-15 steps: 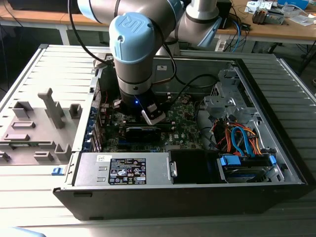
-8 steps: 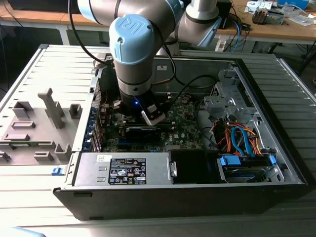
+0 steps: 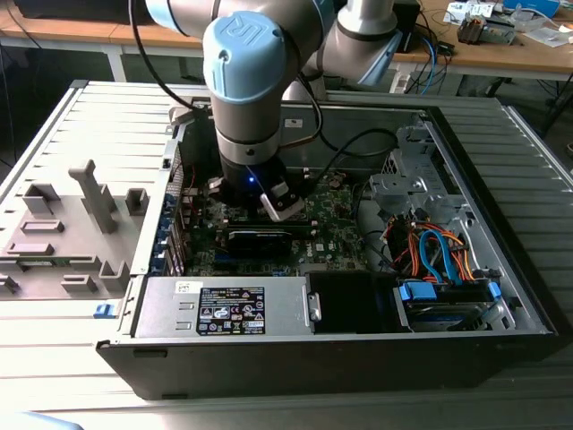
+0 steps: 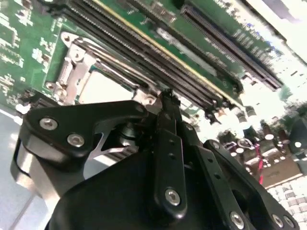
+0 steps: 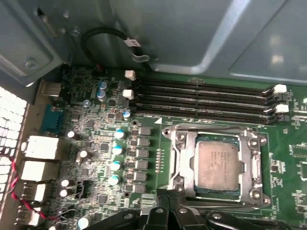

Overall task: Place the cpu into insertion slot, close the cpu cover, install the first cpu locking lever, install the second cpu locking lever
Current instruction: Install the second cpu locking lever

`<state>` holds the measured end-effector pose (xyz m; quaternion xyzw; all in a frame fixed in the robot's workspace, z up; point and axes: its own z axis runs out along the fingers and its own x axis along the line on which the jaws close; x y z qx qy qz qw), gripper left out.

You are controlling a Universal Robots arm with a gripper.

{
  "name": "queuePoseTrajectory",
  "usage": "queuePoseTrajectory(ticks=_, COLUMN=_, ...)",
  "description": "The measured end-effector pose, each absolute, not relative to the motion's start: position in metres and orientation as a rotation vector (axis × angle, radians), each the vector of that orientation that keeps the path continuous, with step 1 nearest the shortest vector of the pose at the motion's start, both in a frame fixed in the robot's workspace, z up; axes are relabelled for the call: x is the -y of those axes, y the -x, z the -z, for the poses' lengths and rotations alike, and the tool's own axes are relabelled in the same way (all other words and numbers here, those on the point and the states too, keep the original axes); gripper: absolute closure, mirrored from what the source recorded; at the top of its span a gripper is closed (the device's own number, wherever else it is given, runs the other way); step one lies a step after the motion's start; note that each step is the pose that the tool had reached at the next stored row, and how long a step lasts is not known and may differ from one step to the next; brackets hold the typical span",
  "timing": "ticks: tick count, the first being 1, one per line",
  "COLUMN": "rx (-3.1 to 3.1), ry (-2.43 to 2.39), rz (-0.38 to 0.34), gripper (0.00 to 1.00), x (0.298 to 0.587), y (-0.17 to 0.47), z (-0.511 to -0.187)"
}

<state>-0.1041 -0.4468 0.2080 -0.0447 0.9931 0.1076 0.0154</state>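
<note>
In the exterior view the arm's gripper (image 3: 285, 202) hung low inside the open computer case (image 3: 501, 269), just above the green motherboard (image 3: 336, 224). In the second wrist view its fingers (image 4: 169, 117) looked pinched together, holding nothing visible, right beside the insertion slot (image 4: 103, 86). In the first wrist view the cpu (image 5: 218, 162) already lay seated in the slot, with the cpu cover (image 5: 186, 160) apparently closed around it, so the levers seemed the step in hand; working them would call for care, since the memory slots (image 5: 201, 98) and capacitors (image 5: 116, 149) crowded close.
</note>
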Motion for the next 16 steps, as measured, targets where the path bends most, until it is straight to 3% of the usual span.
queuePoseTrajectory(ticks=13, rx=-3.125, ry=0.139, rz=-0.191, gripper=0.89, x=0.405, y=0.075, z=-0.208)
queuePoseTrajectory(ticks=16, rx=-3.135, ry=0.139, rz=-0.064, gripper=0.89, x=0.396, y=0.071, z=-0.210)
